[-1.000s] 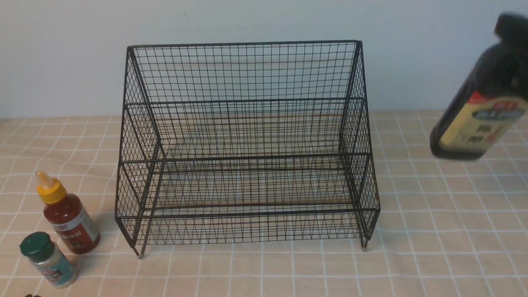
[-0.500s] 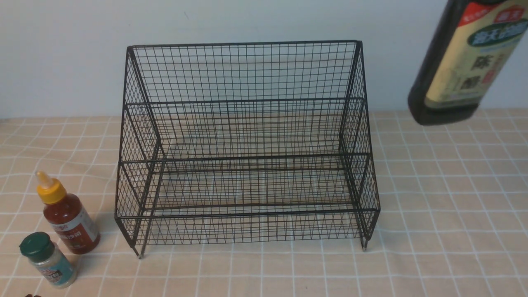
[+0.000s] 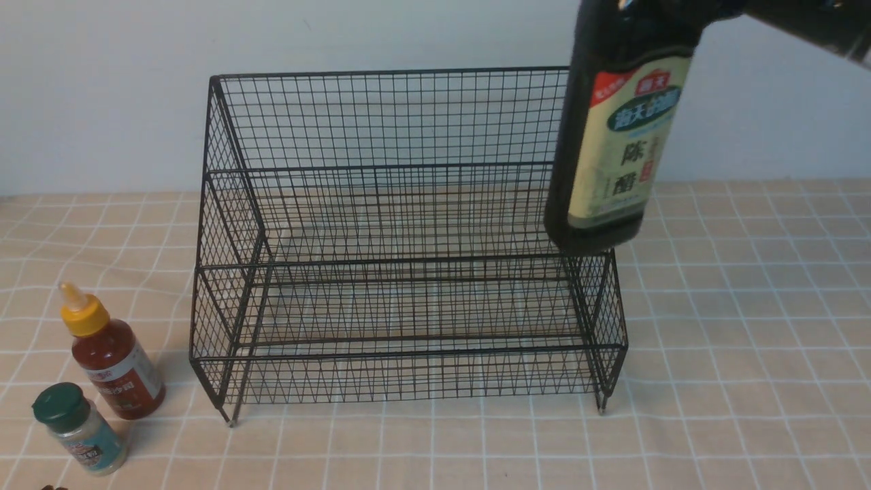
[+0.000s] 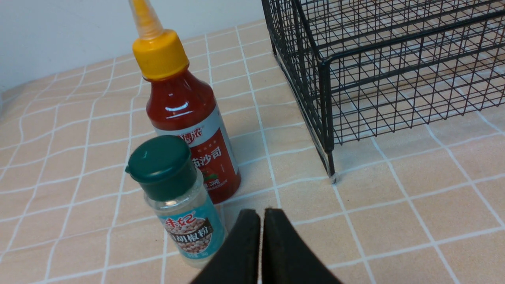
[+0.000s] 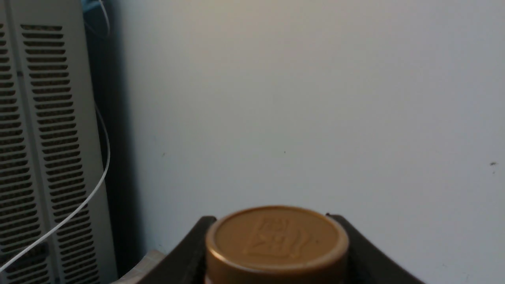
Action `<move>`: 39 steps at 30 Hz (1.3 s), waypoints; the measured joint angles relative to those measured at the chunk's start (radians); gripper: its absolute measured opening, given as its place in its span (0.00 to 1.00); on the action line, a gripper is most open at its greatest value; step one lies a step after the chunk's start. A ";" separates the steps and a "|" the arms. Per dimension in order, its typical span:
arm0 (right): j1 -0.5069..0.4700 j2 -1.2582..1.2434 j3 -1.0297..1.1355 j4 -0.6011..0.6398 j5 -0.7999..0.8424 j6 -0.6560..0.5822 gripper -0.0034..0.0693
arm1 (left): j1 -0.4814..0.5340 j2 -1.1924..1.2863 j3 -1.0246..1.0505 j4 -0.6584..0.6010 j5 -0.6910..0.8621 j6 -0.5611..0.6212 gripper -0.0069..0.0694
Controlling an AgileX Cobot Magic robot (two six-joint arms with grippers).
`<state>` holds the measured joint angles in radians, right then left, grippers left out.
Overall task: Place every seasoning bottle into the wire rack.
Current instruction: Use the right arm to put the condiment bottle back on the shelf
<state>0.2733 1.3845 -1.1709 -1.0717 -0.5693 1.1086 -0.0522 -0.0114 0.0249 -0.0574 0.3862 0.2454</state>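
Seasoning bottle with dark liquid [image 3: 605, 150] hangs almost upright in the air at the right end of the wire rack [image 3: 408, 204] — the right tool [image 5: 274, 252] pinches it at the top, one finger on each side of the gold cap [image 5: 276, 236]. The red sauce bottle [image 3: 112, 361] and the green-lidded jar [image 3: 78, 429] stand close together on the bench [image 3: 748, 374] left of the rack, and the left tool [image 4: 261, 232] near them is pressed together, holding nothing.
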 joint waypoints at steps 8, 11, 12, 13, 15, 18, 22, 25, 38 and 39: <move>0.028 0.080 -0.033 0.078 0.152 -0.013 0.48 | 0.000 0.000 0.000 0.000 0.000 0.000 0.08; 0.028 0.099 -0.033 0.123 0.221 -0.039 0.48 | 0.000 0.000 0.000 0.000 0.000 0.000 0.08; 0.028 0.108 -0.033 0.143 0.235 -0.064 0.48 | 0.000 0.000 0.000 0.000 0.000 0.000 0.08; 0.028 0.108 -0.033 0.143 0.235 -0.064 0.48 | 0.000 0.000 0.000 0.000 0.000 0.000 0.08; 0.028 0.109 -0.033 0.159 0.241 -0.091 0.48 | 0.000 0.000 0.000 0.000 0.000 0.000 0.08; 0.028 0.109 -0.033 0.205 0.245 -0.148 0.48 | 0.000 0.000 0.000 0.000 0.000 0.000 0.08; 0.028 0.109 -0.033 0.283 0.259 -0.233 0.48 | 0.000 0.000 0.000 0.000 0.000 0.000 0.08; 0.028 0.109 -0.033 0.314 0.261 -0.267 0.48 | 0.000 0.000 0.000 0.000 0.000 0.000 0.08; 0.030 0.170 -0.035 0.260 0.285 -0.226 0.48 | 0.000 0.000 0.000 0.000 0.000 0.000 0.08; 0.030 0.170 -0.035 0.245 0.286 -0.219 0.48 | 0.000 0.000 0.000 0.000 0.000 0.000 0.08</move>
<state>0.3037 1.5543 -1.2055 -0.8267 -0.2837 0.8894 -0.0522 -0.0114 0.0249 -0.0574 0.3862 0.2454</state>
